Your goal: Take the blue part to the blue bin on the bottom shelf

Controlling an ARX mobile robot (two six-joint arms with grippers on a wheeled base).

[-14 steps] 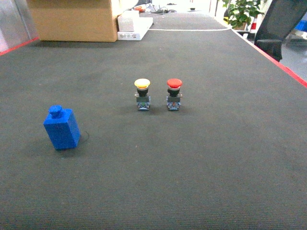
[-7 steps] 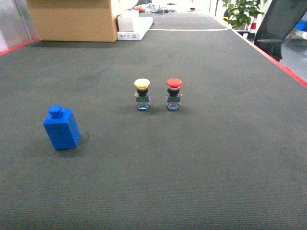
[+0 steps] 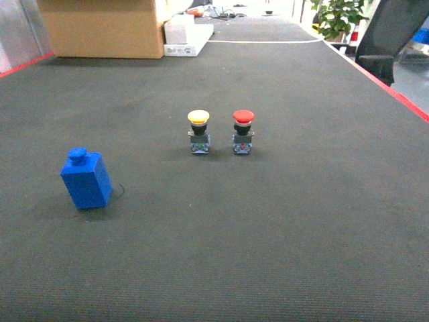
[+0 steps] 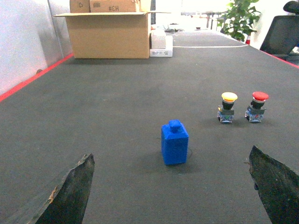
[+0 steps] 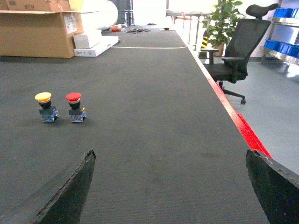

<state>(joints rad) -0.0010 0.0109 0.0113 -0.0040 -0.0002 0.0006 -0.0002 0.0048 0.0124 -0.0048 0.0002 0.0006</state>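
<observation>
While both grippers hover above the dark ribbed surface [image 3: 281, 221], the blue part [image 3: 86, 178] stands upright on it, untouched, its small round knob on top. Take the blue part as the landmark: in the head view the yellow push-button [image 3: 198, 131] sits to its right and farther back, well apart from it, and the red push-button [image 3: 242, 131] stands just beside the yellow one, farther right again. Far behind the blue part, at the back edge of the surface, rests a large cardboard box [image 3: 104, 27], with a white box [image 3: 188, 37] touching or nearly touching its right side. Beyond the far right corner, off the surface, is a black office chair [image 5: 236, 46] with a green potted plant [image 5: 219, 21] behind it.

In the left wrist view the left gripper [image 4: 173, 191] has its fingers [image 4: 70, 193] spread wide, one at each lower corner of the frame, and the blue part [image 4: 175, 142] lies ahead between them, clear of both. In the right wrist view the right gripper [image 5: 173, 189] likewise shows its fingers [image 5: 70, 191] wide apart, holding nothing; the blue part is out of this view, and only the two push-buttons appear at the left.
</observation>
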